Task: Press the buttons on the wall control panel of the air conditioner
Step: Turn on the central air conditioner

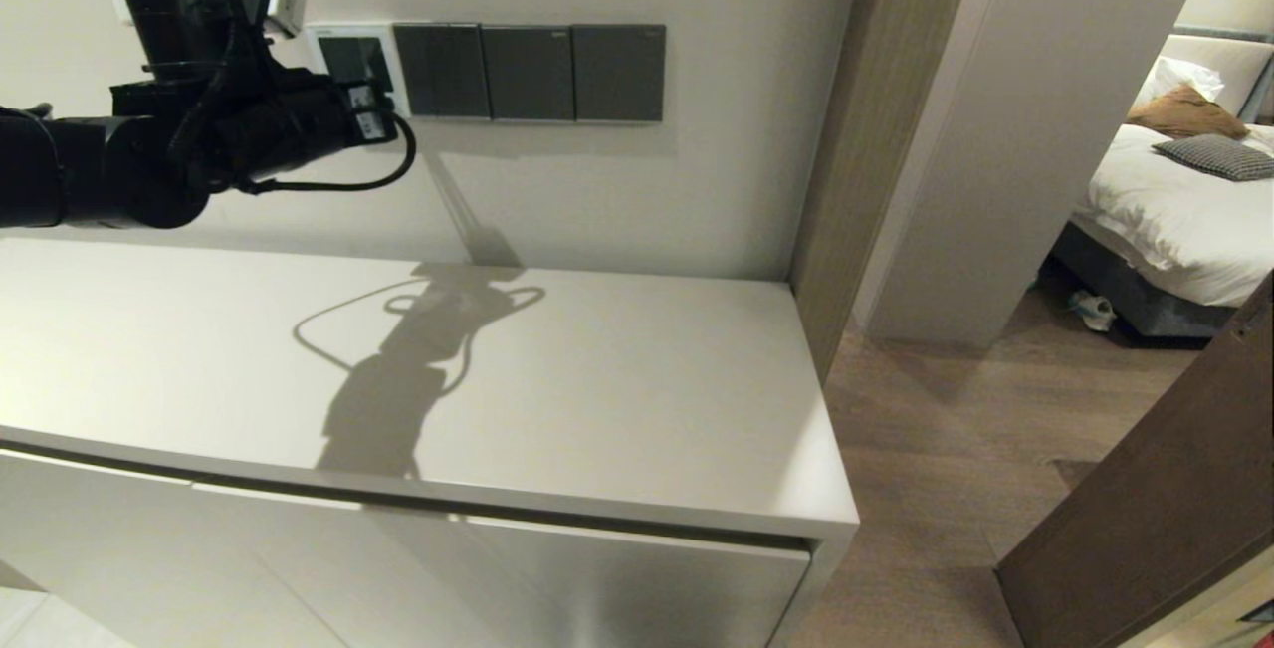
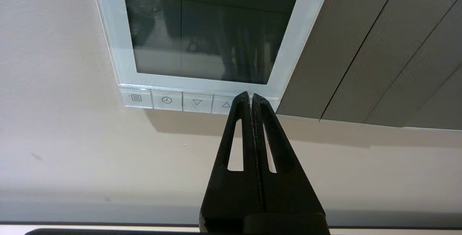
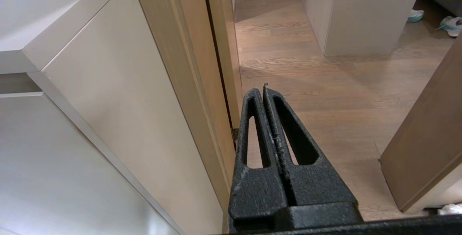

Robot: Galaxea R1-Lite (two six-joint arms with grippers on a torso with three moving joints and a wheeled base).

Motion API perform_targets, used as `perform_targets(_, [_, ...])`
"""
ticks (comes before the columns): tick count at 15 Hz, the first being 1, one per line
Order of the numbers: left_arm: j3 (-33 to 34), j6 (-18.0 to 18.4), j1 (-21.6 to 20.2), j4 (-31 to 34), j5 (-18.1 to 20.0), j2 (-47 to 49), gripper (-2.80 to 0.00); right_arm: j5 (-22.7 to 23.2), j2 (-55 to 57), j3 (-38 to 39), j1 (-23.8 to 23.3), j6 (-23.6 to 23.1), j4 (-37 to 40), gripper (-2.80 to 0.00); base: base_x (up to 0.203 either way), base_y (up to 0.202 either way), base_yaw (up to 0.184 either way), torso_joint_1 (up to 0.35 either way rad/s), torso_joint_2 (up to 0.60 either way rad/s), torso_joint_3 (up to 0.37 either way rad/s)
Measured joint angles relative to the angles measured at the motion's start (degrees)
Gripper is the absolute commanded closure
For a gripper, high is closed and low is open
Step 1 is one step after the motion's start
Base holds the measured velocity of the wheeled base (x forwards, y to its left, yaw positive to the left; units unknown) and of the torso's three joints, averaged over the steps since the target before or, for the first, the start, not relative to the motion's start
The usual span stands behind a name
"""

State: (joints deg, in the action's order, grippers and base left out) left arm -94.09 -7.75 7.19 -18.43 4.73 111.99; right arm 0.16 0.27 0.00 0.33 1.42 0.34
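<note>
The air conditioner control panel (image 2: 211,29), white-framed with a dark blank screen, is mounted on the wall above a pale table (image 1: 617,409), just left of three grey switch plates (image 1: 530,72). Its button row (image 2: 180,101) shows icons only: a list, a clock, a down triangle, an up triangle. The left pincer (image 2: 250,96), pressed together, has its tip at the row's right end. The right pincer (image 3: 264,90), also closed, hangs low beside the cabinet over open wooden floor (image 3: 325,83).
</note>
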Motion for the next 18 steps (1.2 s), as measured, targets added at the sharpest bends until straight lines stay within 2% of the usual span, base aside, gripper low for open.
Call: perform_targets(18, [4.79,0.26,-0.07,0.0,0.2,-3.96,0.0,0.0,0.0,0.0,0.0,0.01,0.02,0.0,0.0,0.0,0.0,0.0,0.0,0.0])
